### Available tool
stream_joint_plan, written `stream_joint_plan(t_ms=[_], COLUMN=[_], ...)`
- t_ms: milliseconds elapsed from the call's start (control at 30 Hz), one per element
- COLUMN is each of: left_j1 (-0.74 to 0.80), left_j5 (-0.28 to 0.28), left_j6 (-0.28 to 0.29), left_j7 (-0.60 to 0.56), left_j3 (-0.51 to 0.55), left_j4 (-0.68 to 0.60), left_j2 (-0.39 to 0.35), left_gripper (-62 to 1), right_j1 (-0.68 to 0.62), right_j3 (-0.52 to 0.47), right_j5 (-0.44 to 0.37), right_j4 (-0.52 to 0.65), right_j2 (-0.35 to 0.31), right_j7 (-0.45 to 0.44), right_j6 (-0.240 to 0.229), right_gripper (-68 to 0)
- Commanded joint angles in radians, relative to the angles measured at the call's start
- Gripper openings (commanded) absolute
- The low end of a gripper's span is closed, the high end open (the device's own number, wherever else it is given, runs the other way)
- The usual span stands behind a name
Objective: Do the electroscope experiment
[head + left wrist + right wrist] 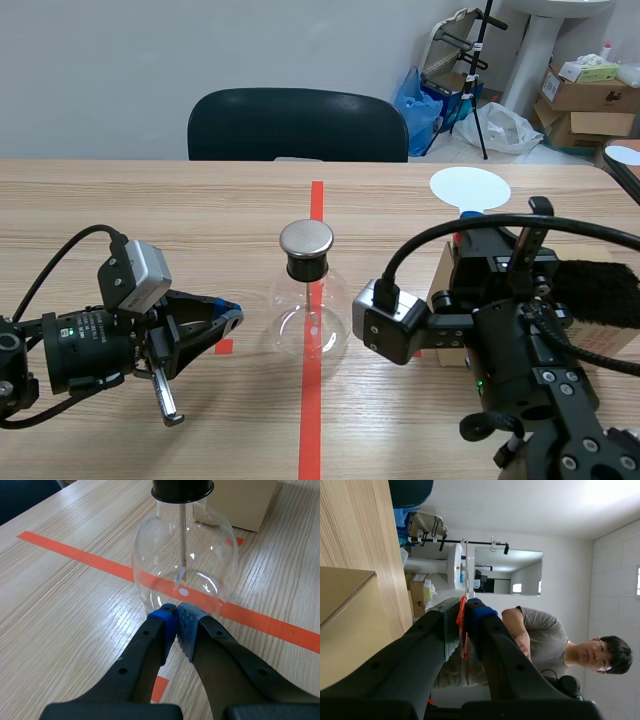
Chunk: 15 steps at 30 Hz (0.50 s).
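Left gripper (232, 316) sits low at the near left, pads pressed together on nothing, tips just short of the flask's near-left wall. Right gripper (465, 615) is raised at the right and points off the table. Its fingers are clamped narrow on the thin orange-red handle of a white disc.

We note the table (150, 210), then a cardboard box (447, 300) at the right, mostly behind the right arm. A black furry pad (600, 292) lies on the box.

The electroscope flask (310, 315) stands upright at the middle, on the red tape line, between the two arms. The white disc (470, 187) is held up at the right, well apart from the flask. The flask's metal cap (306, 238) has nothing touching it. Inside, the leaf (180, 575) hangs close to its rod.

Progress, as we judge it: early. The flask is in place and the right gripper has something in hand, but nothing is at the cap and the leaf shows no clear spread. Left to do: bring a charged piece to the cap and get the leaf to spread.
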State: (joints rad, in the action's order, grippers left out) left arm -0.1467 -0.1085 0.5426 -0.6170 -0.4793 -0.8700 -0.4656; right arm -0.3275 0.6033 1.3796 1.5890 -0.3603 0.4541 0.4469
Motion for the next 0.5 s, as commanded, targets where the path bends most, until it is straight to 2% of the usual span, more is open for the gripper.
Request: stream_joint_plan(t_ms=[0, 467], left_j1=[-0.003, -0.003], left_j5=[0.006, -0.009], left_j6=[-0.002, -0.002], left_j7=[-0.013, -0.013], left_j3=[0.006, 0.006], left_j4=[-0.012, -0.012], left_j2=[0.005, 0.005], left_gripper=[-57.9, -57.9], right_j1=[0.008, 0.008], right_j3=[-0.008, -0.008], right_j5=[0.003, 0.003], right_j4=[0.007, 0.007], right_j2=[-0.011, -0.011], right_j7=[0.007, 0.008], right_j6=[0.008, 0.008], right_gripper=[-66.7, -66.7])
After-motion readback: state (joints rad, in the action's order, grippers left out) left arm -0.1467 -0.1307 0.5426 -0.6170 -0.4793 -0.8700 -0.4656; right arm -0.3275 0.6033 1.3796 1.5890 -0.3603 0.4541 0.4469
